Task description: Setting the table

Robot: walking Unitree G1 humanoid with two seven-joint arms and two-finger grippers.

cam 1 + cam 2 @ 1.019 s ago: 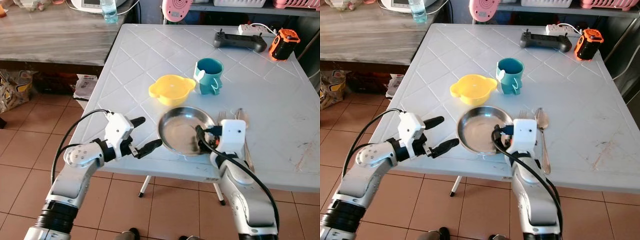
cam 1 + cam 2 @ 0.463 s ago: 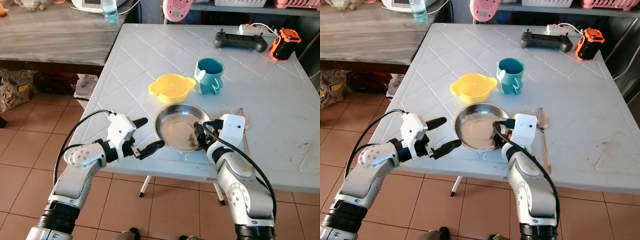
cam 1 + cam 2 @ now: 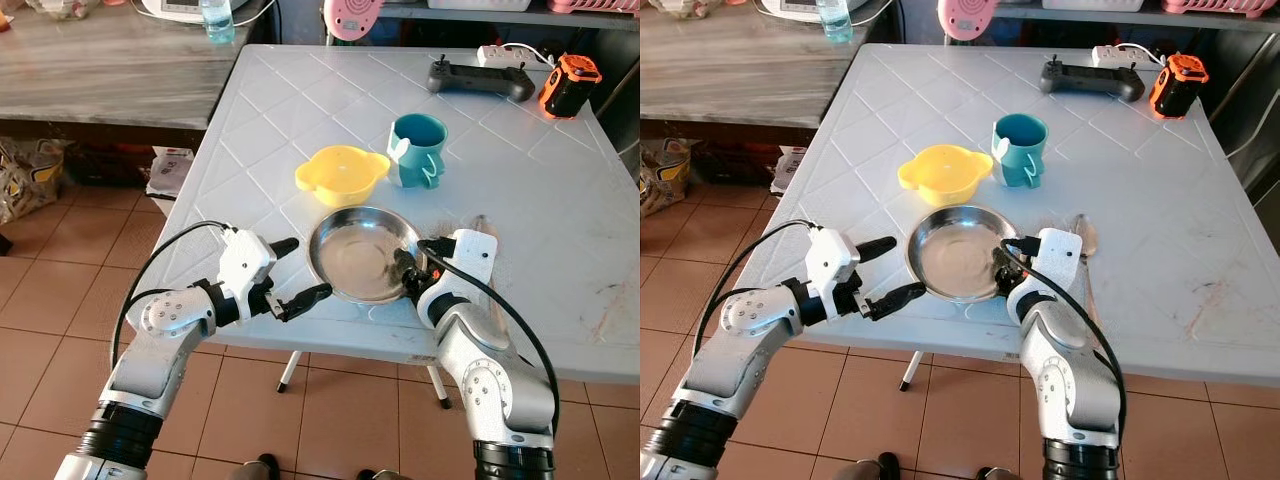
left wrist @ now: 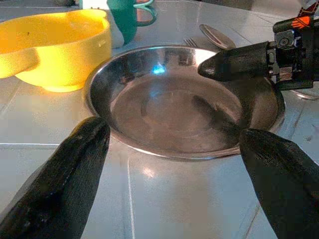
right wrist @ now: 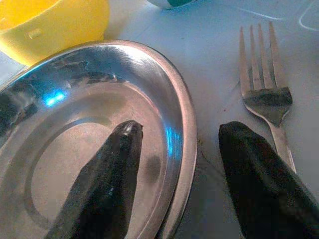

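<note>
Straddling the steel plate's (image 5: 99, 134) right rim, the right hand (image 5: 179, 164) has one finger inside and one outside, apart, not yet clamped; pinch squarely before shifting. Left hand (image 3: 290, 275) waits spread at the worktop's (image 3: 560, 200) near-left edge, fork (image 5: 264, 94) just right.

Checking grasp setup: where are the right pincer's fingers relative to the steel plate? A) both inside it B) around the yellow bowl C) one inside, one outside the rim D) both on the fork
C: the right pincer straddles the plate rim, one finger inside, the other outside by the fork.
</note>
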